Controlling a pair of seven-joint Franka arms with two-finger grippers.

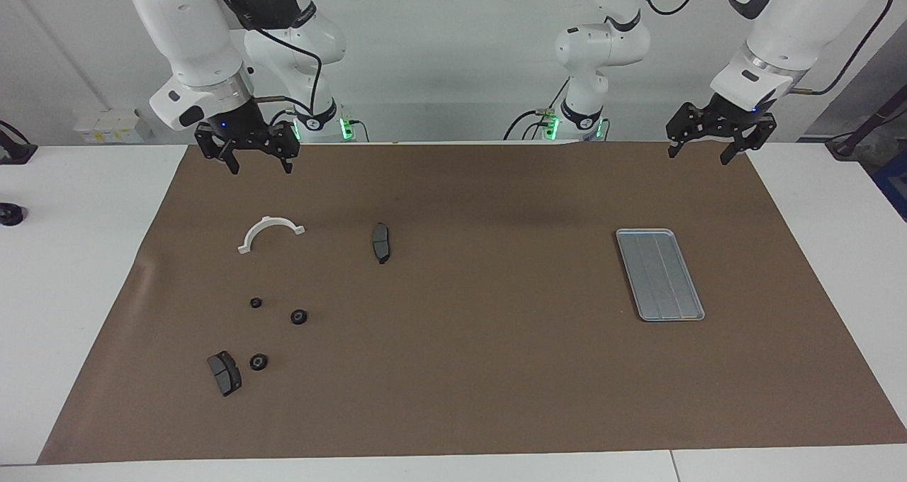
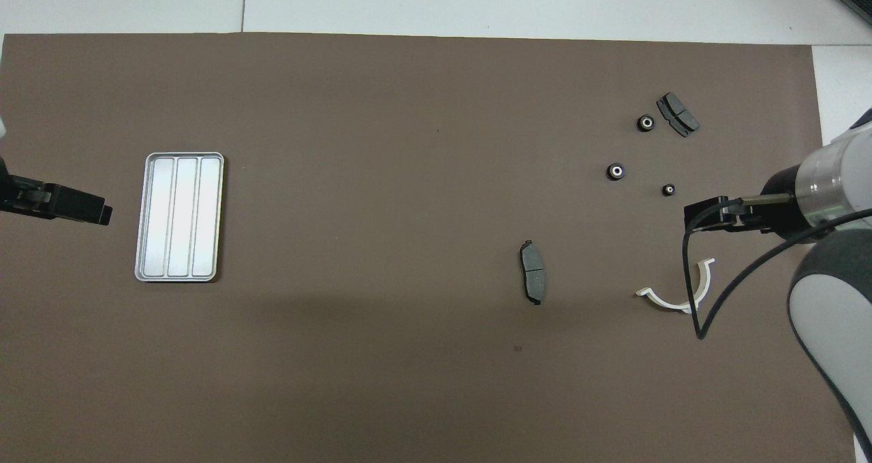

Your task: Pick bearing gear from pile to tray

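The pile lies toward the right arm's end of the brown mat. It holds three small black gears (image 1: 256, 303) (image 1: 299, 317) (image 1: 258, 361), a dark grey pad (image 1: 224, 373) beside the farthest gear, a second pad (image 1: 381, 242) nearer the middle, and a white half-ring bracket (image 1: 269, 230). In the overhead view the gears (image 2: 616, 171) lie farther from the robots than the bracket (image 2: 681, 298). The silver tray (image 1: 659, 274) (image 2: 178, 216) lies empty toward the left arm's end. My right gripper (image 1: 259, 164) hangs open and empty above the mat near the bracket. My left gripper (image 1: 699, 154) waits open and empty, raised beside the tray.
The brown mat (image 1: 482, 368) covers most of the white table. A small black object (image 1: 10, 214) sits on the bare table off the mat at the right arm's end. The right arm's cable (image 2: 688, 272) loops over the bracket in the overhead view.
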